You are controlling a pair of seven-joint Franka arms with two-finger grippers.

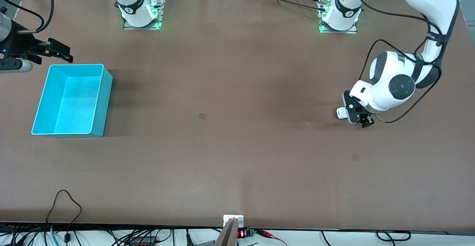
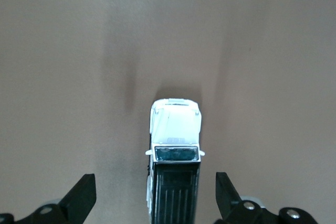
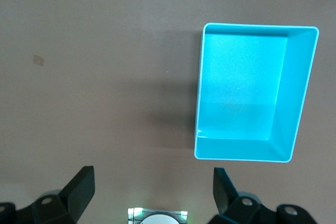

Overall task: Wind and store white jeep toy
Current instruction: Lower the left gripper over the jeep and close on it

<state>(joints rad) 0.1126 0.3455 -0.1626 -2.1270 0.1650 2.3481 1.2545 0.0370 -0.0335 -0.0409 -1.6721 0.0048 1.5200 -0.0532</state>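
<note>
Low at the left arm's end of the table, the left gripper (image 2: 156,198) straddles the white jeep toy (image 2: 175,150) with fingers spread, ready to pinch it, while the right gripper (image 3: 152,195) waits spread beside the turquoise bin (image 1: 44,90).

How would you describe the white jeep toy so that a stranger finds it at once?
Look at the brown table, toward the left arm's end, away from the turquoise bin. There the left tool hangs low, its fingers open, and the white jeep toy sits on the table between them. It is tiny, white, with a black ribbed roof.
</note>
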